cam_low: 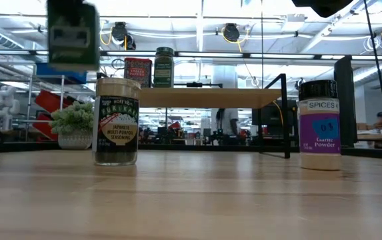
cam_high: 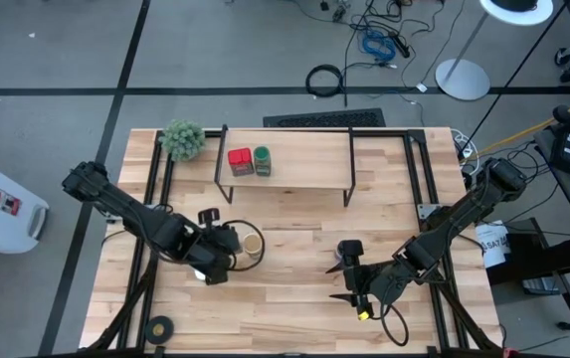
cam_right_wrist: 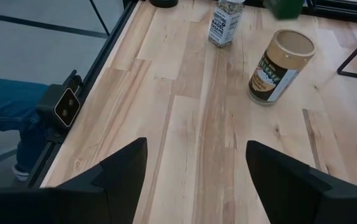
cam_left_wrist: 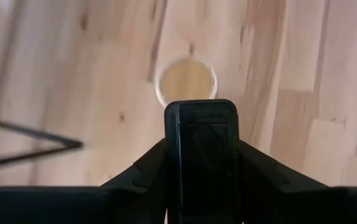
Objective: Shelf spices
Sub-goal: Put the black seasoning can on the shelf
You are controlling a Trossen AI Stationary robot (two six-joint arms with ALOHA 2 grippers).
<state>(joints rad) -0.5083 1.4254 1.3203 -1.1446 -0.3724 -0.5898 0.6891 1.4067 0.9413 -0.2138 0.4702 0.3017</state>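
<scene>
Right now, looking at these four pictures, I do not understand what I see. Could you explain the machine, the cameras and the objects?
Two robot arms work at a wooden table. One picture looks down from above, one looks level across the table, and two come from cameras on the wrists. The shelf already carries a red tin and a green-lidded jar. A tan-lidded jar and a garlic powder jar stand on the table. The left gripper is close to the tan-lidded jar; the right gripper is open and empty.
</scene>
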